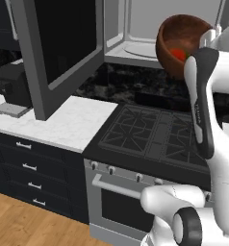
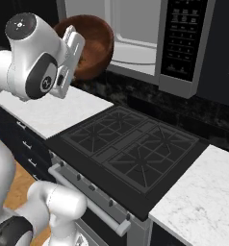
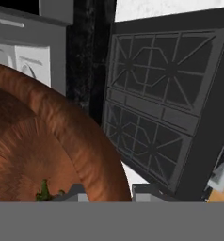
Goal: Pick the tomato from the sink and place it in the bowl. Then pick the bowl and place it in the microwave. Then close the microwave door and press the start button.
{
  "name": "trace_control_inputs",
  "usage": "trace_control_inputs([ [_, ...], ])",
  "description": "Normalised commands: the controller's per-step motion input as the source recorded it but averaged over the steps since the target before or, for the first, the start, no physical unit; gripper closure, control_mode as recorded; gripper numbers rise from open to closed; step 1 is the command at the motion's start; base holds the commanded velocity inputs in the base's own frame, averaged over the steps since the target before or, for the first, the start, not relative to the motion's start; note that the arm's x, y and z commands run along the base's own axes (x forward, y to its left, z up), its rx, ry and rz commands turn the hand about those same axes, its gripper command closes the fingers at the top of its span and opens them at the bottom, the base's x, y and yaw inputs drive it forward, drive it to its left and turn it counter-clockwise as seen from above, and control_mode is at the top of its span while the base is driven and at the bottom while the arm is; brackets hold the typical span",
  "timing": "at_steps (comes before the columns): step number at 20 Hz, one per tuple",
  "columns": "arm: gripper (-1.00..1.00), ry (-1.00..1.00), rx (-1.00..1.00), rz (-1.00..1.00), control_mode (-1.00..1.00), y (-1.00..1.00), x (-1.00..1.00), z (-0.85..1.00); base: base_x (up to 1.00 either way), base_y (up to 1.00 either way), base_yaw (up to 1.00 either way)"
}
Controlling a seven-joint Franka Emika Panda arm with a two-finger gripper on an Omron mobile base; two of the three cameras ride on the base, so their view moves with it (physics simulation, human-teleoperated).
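Gripper (image 3: 107,193) pinches the rim of the round reddish-brown wooden bowl (image 1: 181,41), upper right of the left base view; the grey microwave's pale open cavity (image 1: 135,29) lies just left

White marble counter (image 1: 68,122) at left centre, black stove (image 1: 155,134) at centre, navy drawers (image 1: 30,168) and wood floor (image 1: 20,226) lower left.
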Motion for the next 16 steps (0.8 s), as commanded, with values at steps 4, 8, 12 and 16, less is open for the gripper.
trace_control_inputs([
  [4,1.00,0.00,0.00,-0.11,-1.00,-0.01,0.74,0.00,0.00,0.00,0.00],
  [8,1.00,0.01,0.01,-0.01,-1.00,-0.13,0.76,0.07,0.00,0.00,0.00],
  [12,1.00,0.04,0.02,0.00,-1.00,-0.17,0.69,0.19,0.00,0.00,0.00],
  [16,1.00,0.05,0.04,0.00,-1.00,-0.27,0.66,0.14,0.00,0.00,0.00],
])
